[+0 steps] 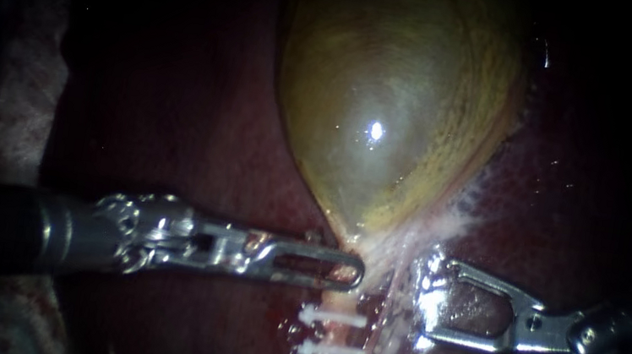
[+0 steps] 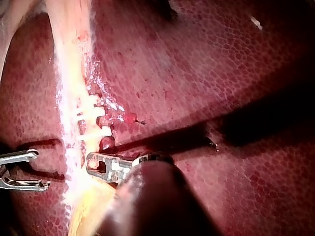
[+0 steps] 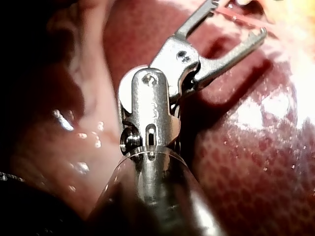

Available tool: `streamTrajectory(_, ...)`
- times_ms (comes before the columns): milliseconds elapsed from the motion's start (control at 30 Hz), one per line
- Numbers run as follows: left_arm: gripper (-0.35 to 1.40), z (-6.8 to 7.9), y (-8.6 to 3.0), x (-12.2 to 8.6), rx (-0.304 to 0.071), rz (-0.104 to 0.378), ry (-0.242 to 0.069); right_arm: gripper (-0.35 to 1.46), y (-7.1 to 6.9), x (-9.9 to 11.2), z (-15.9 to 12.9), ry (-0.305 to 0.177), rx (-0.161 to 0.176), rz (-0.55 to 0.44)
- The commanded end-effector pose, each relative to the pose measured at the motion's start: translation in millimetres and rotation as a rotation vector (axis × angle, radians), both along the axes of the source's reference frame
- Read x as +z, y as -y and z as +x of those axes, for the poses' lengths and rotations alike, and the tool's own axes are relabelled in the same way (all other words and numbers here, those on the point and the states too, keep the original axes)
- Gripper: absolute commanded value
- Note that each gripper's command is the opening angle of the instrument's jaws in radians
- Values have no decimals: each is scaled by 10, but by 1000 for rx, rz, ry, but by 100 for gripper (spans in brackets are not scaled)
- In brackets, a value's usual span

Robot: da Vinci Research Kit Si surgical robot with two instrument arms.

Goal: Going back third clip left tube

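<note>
Endoscope view: my left instrument [image 1: 357, 274] has its claw closed on the tissue at the gallbladder's neck, at the top of the pale left tube [image 1: 336, 299], above three white clips [image 1: 328, 348]. My right instrument [image 1: 430, 299] holds its claw wide open and empty below the yellow-green gallbladder [image 1: 387, 112].

Left wrist view: the white clips [image 2: 93, 120] lie just ahead of my left instrument [image 2: 92, 162].

Right wrist view: my right instrument [image 3: 238, 18] spreads its claw over the dark red liver [image 3: 246, 162].

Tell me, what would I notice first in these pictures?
The big, shiny yellow-green gallbladder fills the upper middle of the endoscope view, set in dark red liver. Just under its narrow end, white clips cross a pale tube. Two silvery metal instruments point at that spot, the left instrument from the left and the right instrument from the right with its pincer wide open.
</note>
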State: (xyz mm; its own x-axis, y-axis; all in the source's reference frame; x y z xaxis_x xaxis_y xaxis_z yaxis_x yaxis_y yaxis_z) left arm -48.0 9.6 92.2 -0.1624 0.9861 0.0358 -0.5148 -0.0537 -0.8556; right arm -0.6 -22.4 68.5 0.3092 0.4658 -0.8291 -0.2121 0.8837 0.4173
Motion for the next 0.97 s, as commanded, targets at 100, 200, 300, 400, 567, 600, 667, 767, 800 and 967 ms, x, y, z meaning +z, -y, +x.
streamTrajectory(100,-35,-4,0,2,1,3,1,60,0,0,0,0,0,0)
streamTrajectory(200,-35,-7,-1,3,-1,3,0,60,0,0,0,0,0,0)
streamTrajectory(300,-35,-9,-2,3,-2,3,-1,60,0,0,0,0,0,0)
streamTrajectory(400,-35,-10,-2,3,0,4,1,60,0,0,0,0,0,0)
streamTrajectory(567,-35,-10,-2,3,0,4,1,60,0,0,0,0,0,0)
streamTrajectory(600,-35,-10,-2,3,0,4,1,60,0,0,0,0,0,0)
streamTrajectory(667,-35,-10,-2,3,2,6,3,60,0,0,0,0,0,0)
streamTrajectory(767,-35,-10,-2,3,2,6,3,60,1,0,1,0,0,0)
streamTrajectory(800,-35,-10,-2,3,2,6,3,60,1,0,1,0,1,0)
streamTrajectory(967,-35,-10,-2,3,2,6,3,60,0,1,2,1,1,0)
